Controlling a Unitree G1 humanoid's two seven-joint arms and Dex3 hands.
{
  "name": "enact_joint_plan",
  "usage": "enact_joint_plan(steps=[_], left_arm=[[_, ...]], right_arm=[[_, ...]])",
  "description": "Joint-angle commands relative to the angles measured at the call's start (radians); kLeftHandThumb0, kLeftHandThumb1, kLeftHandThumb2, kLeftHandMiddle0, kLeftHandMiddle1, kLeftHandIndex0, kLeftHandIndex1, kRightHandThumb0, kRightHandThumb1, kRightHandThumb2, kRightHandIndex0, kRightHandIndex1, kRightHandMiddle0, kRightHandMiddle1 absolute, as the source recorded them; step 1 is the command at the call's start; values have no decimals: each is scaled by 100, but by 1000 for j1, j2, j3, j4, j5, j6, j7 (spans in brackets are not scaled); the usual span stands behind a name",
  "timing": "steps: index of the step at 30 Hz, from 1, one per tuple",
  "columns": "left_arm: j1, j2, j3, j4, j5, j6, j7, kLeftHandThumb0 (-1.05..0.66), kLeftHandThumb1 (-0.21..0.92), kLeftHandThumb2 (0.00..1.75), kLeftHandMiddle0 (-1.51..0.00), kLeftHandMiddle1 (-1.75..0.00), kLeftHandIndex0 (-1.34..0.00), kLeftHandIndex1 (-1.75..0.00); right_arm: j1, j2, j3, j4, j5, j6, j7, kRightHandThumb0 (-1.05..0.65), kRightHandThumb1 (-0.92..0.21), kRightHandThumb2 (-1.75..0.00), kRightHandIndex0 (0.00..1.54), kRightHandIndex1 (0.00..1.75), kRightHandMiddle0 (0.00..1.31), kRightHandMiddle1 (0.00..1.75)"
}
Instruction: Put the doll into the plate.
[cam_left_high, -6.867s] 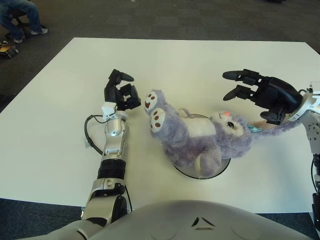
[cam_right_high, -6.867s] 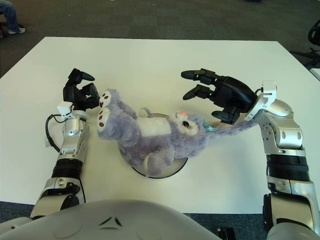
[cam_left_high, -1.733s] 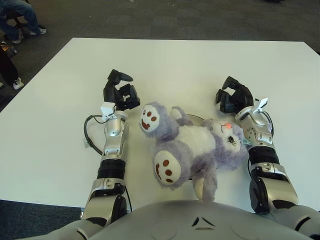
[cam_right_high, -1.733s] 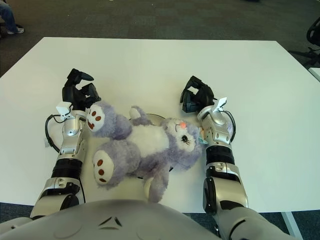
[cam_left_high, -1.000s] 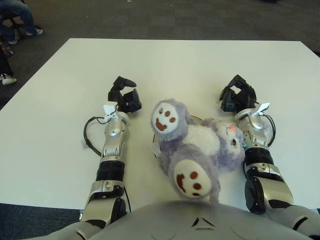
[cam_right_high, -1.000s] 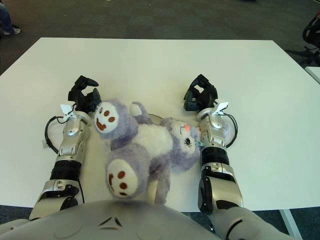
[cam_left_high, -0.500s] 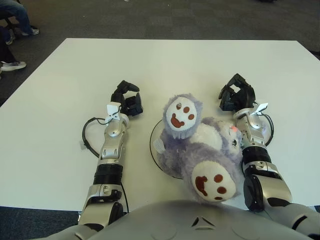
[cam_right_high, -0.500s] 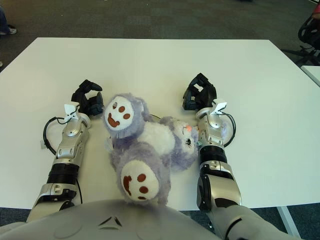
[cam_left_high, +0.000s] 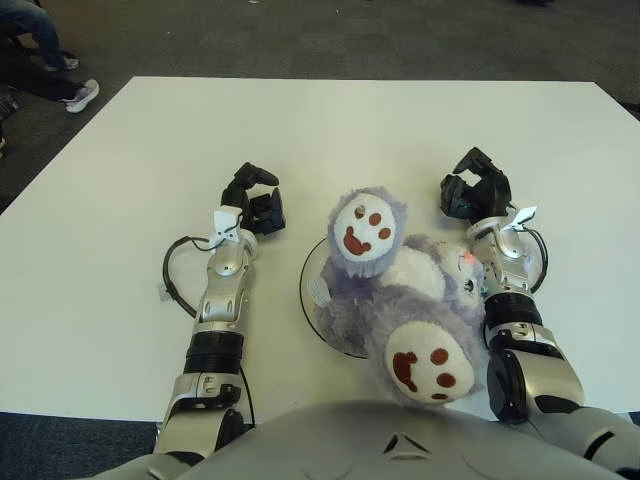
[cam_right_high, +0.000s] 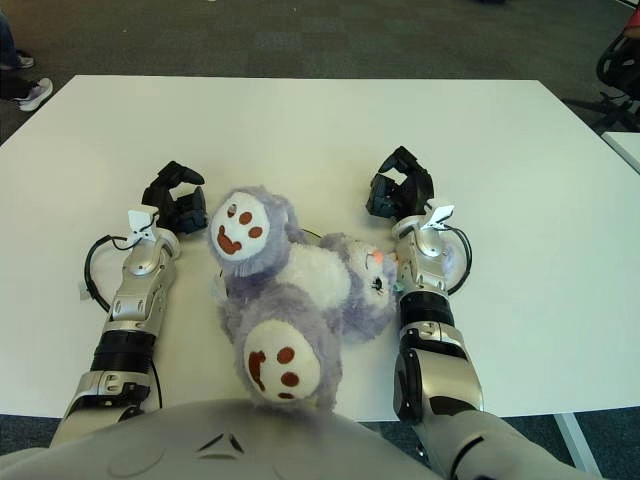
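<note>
1. Purple plush, the doll (cam_left_high: 395, 295) lies on its back over the plate (cam_left_high: 312, 290), soles up, covering most of it; one leg overhangs the near rim, so it seems bigger than the dish.
2. The left hand (cam_left_high: 255, 200) shows just left of the plate on the white surface (cam_left_high: 120, 200), fingers curled, holding nothing.
3. The right hand (cam_left_high: 475, 190) shows beyond the doll's head, fingers likewise curled and empty; apparently the placing is done.
</note>
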Motion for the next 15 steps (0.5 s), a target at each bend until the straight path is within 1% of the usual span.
enact_joint_plan(steps=[1, 15], left_arm=[[49, -2, -2, 43, 3, 35, 4, -48, 33, 130, -124, -175, -60, -175], [44, -9, -1, 50, 1, 24, 12, -48, 33, 129, -124, -175, -60, -175]], right_arm=[[35, 21, -1, 39, 0, 6, -2, -52, -21, -144, 128, 175, 70, 175], [32, 19, 0, 46, -3, 3, -4, -52, -21, -144, 129, 175, 70, 175]])
